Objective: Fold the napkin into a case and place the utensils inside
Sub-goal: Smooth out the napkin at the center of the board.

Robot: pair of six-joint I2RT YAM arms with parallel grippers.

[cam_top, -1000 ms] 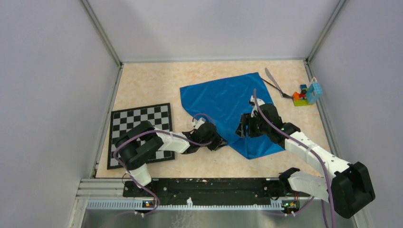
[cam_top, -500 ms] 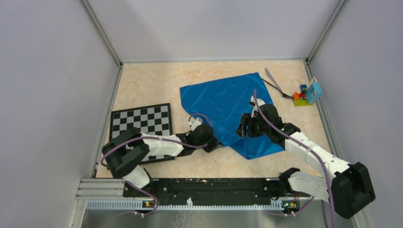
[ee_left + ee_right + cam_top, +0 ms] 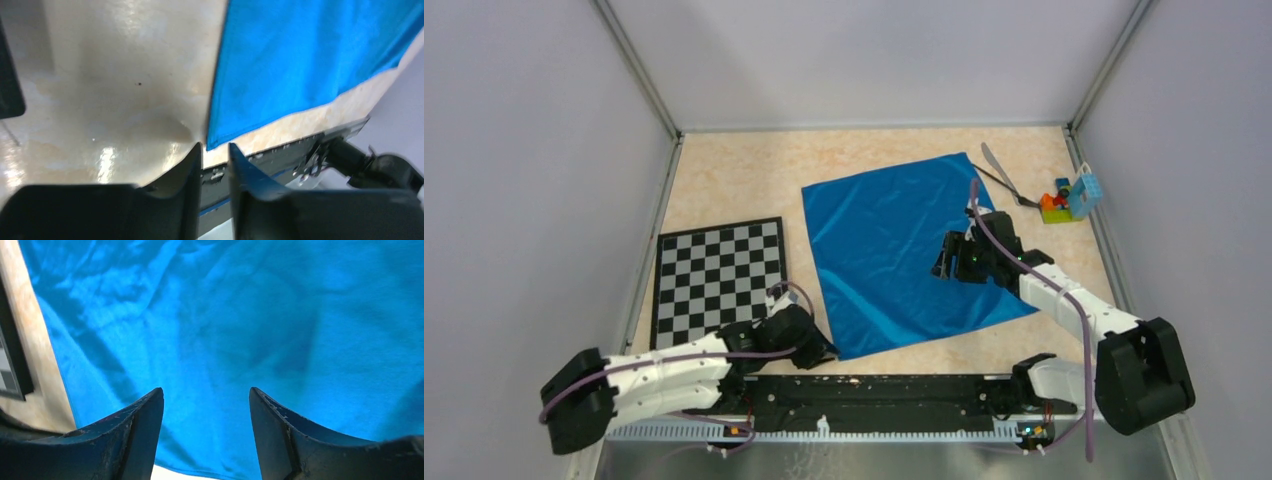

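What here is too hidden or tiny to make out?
- Top view: the utensils are too small to name piece by piece.
- Top view: the right arm covers part of the napkin.
- Left wrist view: blur hides whether the left gripper touches the napkin's corner.

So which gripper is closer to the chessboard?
Left. The left gripper sits beside the chessboard, at its near right corner; the right gripper is over the napkin, farther away.

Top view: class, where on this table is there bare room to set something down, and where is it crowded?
Bare: the far-left stretch between the back wall, the chessboard and the napkin; also the near strip between napkin and arm rail. Crowded: the far-right corner, with knife, black utensil and toy blocks.
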